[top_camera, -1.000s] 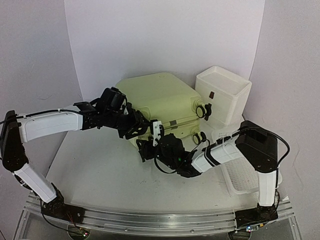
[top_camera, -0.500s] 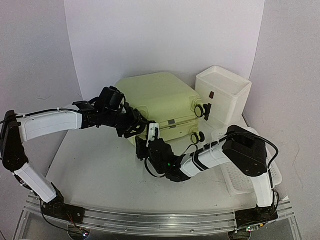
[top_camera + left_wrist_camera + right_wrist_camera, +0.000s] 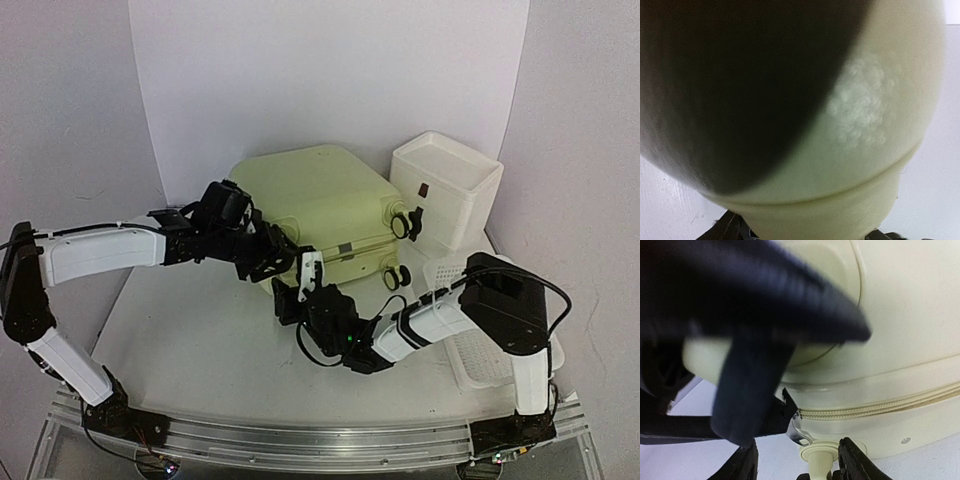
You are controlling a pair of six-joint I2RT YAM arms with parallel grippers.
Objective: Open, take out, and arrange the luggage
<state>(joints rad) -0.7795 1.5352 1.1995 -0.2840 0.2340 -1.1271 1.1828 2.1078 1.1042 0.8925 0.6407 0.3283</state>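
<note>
luggage (image 3: 320, 200) closed, mid-frame. left gripper (image 3: 268, 258) on its lower-left corner, probably bracing; grip can't tell. right gripper (image 3: 797, 464) jaws apart below zipper (image 3: 880, 402), likely after pull.

The right arm (image 3: 440, 318) swung its elbow left, toward the middle of the desk (image 3: 190, 340), and sank, then eased part of the way back to the right, ending lower than it started. The right gripper (image 3: 298, 282), at the near left corner of the luggage (image 3: 320, 195), slipped slightly toward the desk's near edge. The left gripper (image 3: 272, 255) dipped a touch too.
</note>
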